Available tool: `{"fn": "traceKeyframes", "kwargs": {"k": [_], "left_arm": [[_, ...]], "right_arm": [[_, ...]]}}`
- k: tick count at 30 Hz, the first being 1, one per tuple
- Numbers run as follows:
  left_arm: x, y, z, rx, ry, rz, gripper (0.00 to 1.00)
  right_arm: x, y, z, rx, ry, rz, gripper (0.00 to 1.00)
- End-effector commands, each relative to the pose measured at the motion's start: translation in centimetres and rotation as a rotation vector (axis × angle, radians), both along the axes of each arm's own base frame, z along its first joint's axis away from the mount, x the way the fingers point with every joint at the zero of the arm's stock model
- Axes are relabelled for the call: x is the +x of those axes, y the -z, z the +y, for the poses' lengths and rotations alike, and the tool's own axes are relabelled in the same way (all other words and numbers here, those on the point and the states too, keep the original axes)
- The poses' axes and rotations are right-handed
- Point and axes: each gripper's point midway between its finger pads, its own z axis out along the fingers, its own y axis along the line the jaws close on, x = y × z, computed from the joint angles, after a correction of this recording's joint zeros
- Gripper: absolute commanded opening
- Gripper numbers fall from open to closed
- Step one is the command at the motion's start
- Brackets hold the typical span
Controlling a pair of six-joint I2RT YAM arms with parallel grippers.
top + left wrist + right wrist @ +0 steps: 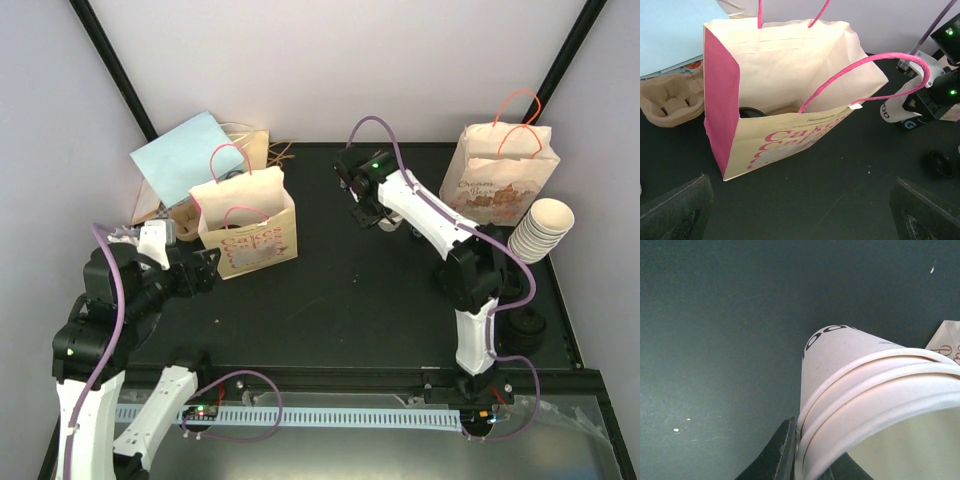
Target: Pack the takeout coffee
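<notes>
- Black tabletop [350,320] fills the cell, with pale walls behind it and black frame poles running up the far corners.
- At the left rear, a pink-handled paper bag [785,95] stands upright with its mouth open. It is cream with pink side panels and pink "Cake" lettering on the front.
- Something dark and round [751,112] lies on the bag's floor; I cannot tell what it is.
- A pulp cup carrier [667,100] sits just beside the bag on its left, partly under a pale blue sheet [675,30].
- The left gripper [802,212] faces the bag's front with its jaws spread as wide as they go, nothing between them.
- The right gripper [362,212] is reached out over the middle rear of the table, well apart from the pink-handled bag.
- In the right wrist view its jaws are nearly together, pinching the rim of nested paper cups [855,385]. One dark finger [782,452] lies against the outside of the rims.
- The cups are white, tilted, and off the table, base pointing away from the camera.
- At the far right stands an orange-handled bag [505,175], with a stack of spare cups [540,230] just beside it.
</notes>
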Motion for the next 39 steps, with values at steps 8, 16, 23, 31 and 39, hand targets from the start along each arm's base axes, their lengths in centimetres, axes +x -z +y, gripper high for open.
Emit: {"fn": "traceKeyframes", "kwargs": {"k": [8,16,23,31,39], "left_arm": [[0.1,-0.5,-0.6,-0.025,0.028,-0.013,0.99],[0.2,-0.9,-0.7,-0.026,0.030,-0.017,0.99],[0.3,-0.8,-0.6,-0.027,0.025,-0.012,0.99],[0.2,-0.7,-0.5,-0.021,0.020,-0.010,0.99],[0.2,-1.2,-0.5,-0.020,0.021,-0.024,0.99]], "right_arm": [[2.8,1.2,0.0,0.055,-0.027,0.060,0.12],[3.4,2.2,0.1,0.049,-0.035,0.072,0.14],[3.6,3.2,-0.2,0.033,-0.042,0.087,0.18],[3.9,1.8,-0.5,0.033,-0.026,0.049,0.42],[2.9,-4.2,-0.5,0.129,-0.029,-0.061,0.48]]}}
